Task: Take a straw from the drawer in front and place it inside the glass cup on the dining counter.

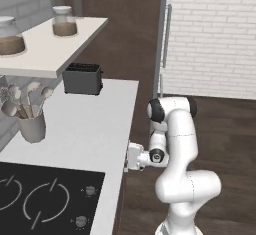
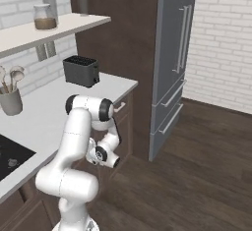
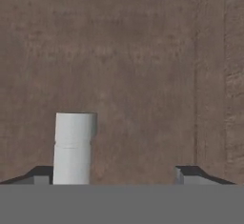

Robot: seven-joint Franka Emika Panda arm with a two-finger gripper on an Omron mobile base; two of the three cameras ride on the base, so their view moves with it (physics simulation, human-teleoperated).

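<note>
None of the task done yet, by the look of it

Left base view: white robot arm (image 1: 180,144) bent low, hand up against the front under the white counter with black hob (image 1: 90,129)

Right base view: same arm folded down beside dark brown cabinet fronts (image 2: 125,127)

Hand view: gripper (image 3: 116,175) spread wide, holding nothing; pale cylindrical handle (image 3: 74,147) between the tips, nearer one; shallow dark brown wooden drawer (image 3: 143,75) apparently shut, just ahead. Left to do: pulling it open, fetching the straw, carrying to the cup
</note>
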